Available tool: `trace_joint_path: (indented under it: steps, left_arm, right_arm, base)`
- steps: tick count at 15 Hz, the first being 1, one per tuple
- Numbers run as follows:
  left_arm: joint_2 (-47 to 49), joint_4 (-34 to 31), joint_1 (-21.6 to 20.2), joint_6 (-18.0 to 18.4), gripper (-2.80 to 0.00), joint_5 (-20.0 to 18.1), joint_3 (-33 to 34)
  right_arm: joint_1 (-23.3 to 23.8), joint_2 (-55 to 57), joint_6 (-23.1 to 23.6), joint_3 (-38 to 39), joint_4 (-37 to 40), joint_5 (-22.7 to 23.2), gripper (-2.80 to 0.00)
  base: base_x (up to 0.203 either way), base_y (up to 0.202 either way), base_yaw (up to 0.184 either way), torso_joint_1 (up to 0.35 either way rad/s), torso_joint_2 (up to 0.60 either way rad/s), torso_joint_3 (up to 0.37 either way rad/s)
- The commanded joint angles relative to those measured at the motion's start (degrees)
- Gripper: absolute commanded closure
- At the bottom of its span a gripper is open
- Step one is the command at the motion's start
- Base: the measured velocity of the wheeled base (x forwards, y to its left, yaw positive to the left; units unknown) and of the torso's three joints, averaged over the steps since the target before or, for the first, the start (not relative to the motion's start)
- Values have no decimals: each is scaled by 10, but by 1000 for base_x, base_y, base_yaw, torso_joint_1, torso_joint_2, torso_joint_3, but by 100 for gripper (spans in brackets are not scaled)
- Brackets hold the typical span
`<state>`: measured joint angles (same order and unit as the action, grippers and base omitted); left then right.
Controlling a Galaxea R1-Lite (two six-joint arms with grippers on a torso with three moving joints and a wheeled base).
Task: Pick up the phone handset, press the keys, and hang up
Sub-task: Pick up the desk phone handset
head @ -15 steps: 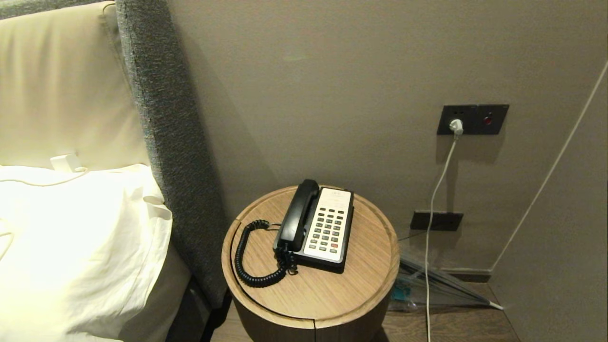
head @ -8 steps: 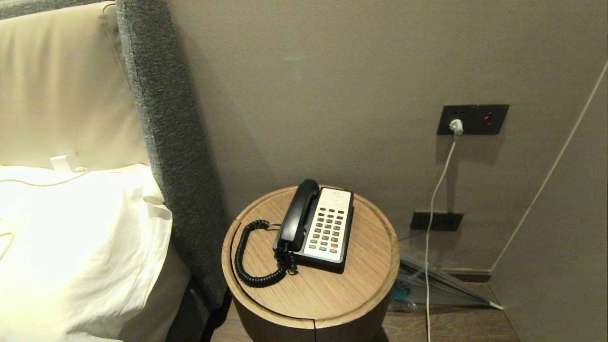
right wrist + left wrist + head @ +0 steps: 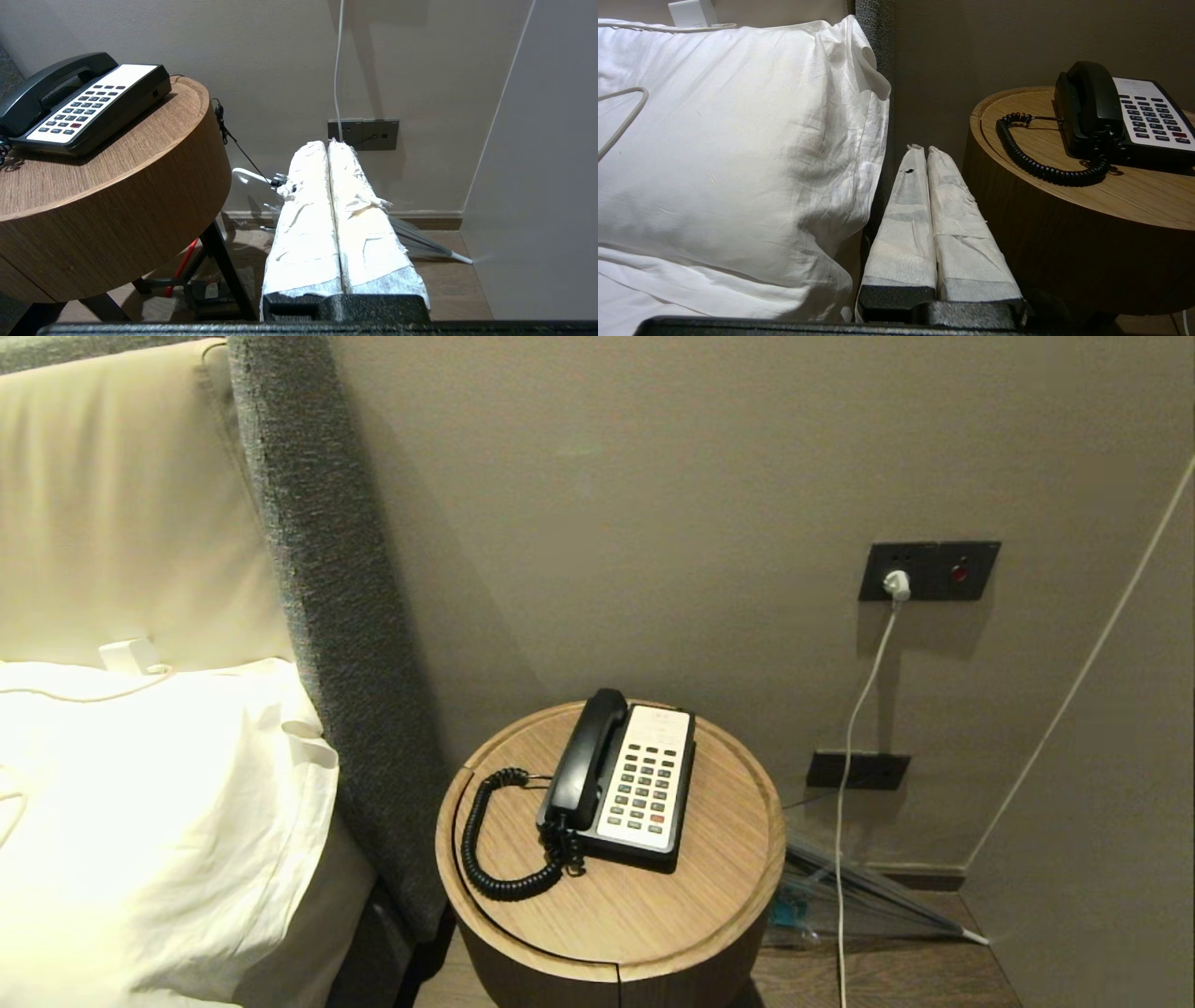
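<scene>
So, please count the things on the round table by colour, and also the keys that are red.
Black: 2, the phone handset with its coiled cord
Black-and-white: 1, the phone base
Red keys: 1
Total on the round table: 3

Low in the frame's centre, a round wooden table is seen. The phone handset is cradled left of the keys; a pillow is seen at lower left.

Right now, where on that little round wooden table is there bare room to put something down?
The round wooden side table is bare along its near edge in front of the black-and-white phone base, and in a strip right of it. The left side is crowded: the glossy black handset on its cradle and its black coiled cord looping outward.
</scene>
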<state>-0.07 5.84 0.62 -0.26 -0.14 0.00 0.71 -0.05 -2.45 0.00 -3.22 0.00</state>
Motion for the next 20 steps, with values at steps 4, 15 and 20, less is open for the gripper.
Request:
trace_joint_path:
  steps: [4, 15, 20]
  left_arm:
    - [1, 0, 0, 0, 0, 0, 23]
    - [1, 0, 0, 3, 0, 0, 23]
    - [1, 0, 0, 0, 0, 1, 23]
  right_arm:
    - [0, 0, 0, 11, 0, 0, 0]
    - [0, 0, 0, 11, 0, 0, 0]
    - [0, 0, 0, 11, 0, 0, 0]
  base:
    - [0, 0, 0, 0, 0, 0]
    - [0, 0, 0, 0, 0, 0]
    - [0, 0, 0, 0, 0, 0]
